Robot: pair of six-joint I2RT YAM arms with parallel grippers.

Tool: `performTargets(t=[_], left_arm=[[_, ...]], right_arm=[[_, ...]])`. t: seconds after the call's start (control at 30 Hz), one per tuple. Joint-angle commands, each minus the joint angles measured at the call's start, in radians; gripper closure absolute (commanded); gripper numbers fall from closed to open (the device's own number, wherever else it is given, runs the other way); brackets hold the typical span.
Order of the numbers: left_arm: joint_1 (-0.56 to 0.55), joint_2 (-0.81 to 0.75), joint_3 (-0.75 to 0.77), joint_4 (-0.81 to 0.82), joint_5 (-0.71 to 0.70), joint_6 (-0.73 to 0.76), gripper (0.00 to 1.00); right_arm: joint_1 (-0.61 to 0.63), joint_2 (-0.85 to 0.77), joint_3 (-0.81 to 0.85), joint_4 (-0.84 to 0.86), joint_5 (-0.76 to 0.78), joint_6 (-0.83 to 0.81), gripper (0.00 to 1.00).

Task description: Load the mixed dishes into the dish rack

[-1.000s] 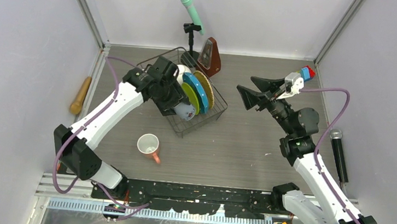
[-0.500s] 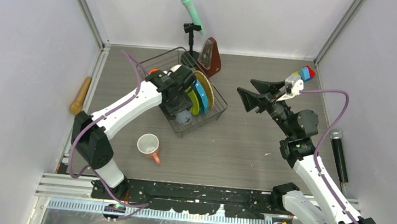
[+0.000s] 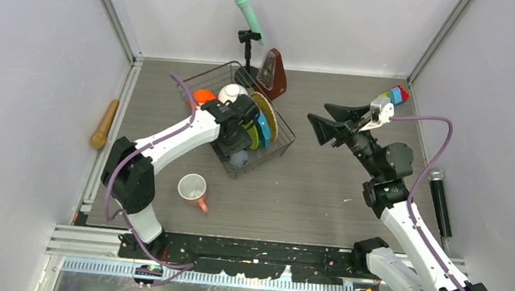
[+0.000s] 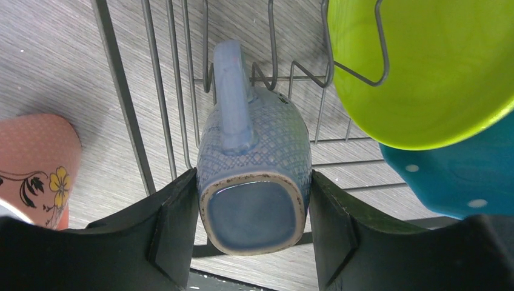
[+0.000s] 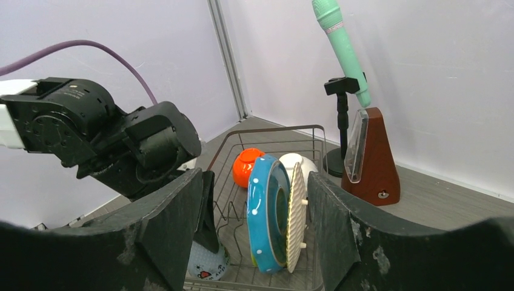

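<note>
One small light blue mug (image 4: 254, 151), mouth hidden, fills left jaws.

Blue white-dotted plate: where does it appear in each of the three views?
Top external: blue white-dotted plate, centre, on edge between lime green plate and yellow woven-pattern plate.
Left wrist: lower right corner, below the lime green plate.
Right wrist: bottom centre, on edge beside the yellow woven-pattern plate.
Shared landmark: the dish rack wires.

Pink mug (image 4: 36, 159) cut off (left edge); lime plate (image 4: 424, 66) cropped.
</note>
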Motion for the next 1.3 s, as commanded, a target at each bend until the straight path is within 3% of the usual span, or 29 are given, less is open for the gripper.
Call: performTargets(t=[0.0, 0.2, 0.27, 0.4, 0.53, 0.67, 0.8, 1.07, 1.2, 1.27], left_arm=[[-0.005, 0.008, -0.013, 0.070, -0.031, 0.025, 1.00], [-0.005, 0.037, -0.037, 0.101, -0.026, 0.071, 1.00], [-0.005, 0.053, -0.027, 0.092, -0.007, 0.079, 0.91], [-0.005, 0.073, -0.022, 0.090, -0.011, 0.100, 0.64], [-0.005, 0.063, -0.021, 0.072, -0.045, 0.093, 0.29], [-0.005, 0.022, -0.003, 0.039, -0.056, 0.100, 0.08], [-0.005, -0.029, 0.000, 0.040, -0.031, 0.092, 0.01], [-0.002, -0.153, 0.079, -0.067, -0.078, 0.143, 0.00], [0.028, -0.269, 0.068, -0.126, -0.100, 0.287, 0.09], [0.086, -0.320, 0.037, -0.146, -0.017, 0.440, 0.09]], right_arm=[[0.002, -0.001, 0.034, -0.008, 0.000, -0.005, 0.31], [0.002, -0.036, 0.039, -0.097, 0.041, -0.023, 0.32], [0.002, -0.051, 0.044, -0.131, 0.045, -0.034, 0.32], [0.002, -0.077, 0.050, -0.169, 0.041, -0.040, 0.32], [0.002, -0.103, 0.058, -0.218, 0.050, -0.043, 0.32], [0.001, -0.131, 0.076, -0.282, 0.064, -0.052, 0.31], [0.002, -0.143, 0.082, -0.321, 0.075, -0.052, 0.31], [0.001, -0.143, 0.096, -0.376, 0.072, -0.034, 0.31], [0.002, -0.114, 0.141, -0.454, 0.068, 0.022, 0.31], [0.003, -0.102, 0.177, -0.520, 0.101, 0.072, 0.28]])
